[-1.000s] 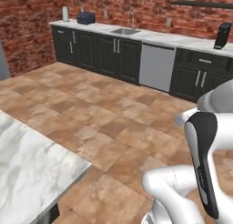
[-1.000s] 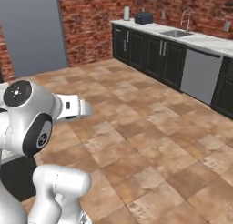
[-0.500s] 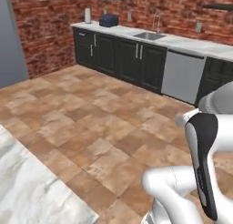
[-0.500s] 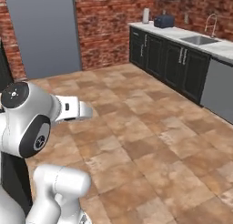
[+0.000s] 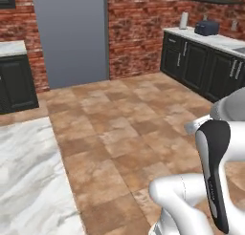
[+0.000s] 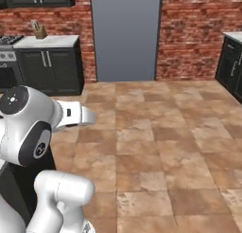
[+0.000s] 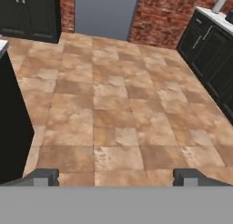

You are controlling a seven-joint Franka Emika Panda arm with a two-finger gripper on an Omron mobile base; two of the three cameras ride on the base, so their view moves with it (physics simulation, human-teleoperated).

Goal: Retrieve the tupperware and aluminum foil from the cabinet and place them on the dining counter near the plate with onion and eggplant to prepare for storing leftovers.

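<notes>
Dining counter, the white-grey veined marble top [image 5: 28,181], sat at the lower left after the base turned from the sink wall. The two-finger gripper [image 7: 116,176] was wide and empty, nothing fetched yet.

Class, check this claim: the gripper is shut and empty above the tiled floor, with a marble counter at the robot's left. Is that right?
One thing is wrong. In the hand view the gripper is open, its fingertips far apart with nothing between them. It is above the tiled floor, and the left base view shows the marble counter at the left.

dining counter [image 5: 24,181] cut off at edge
</notes>
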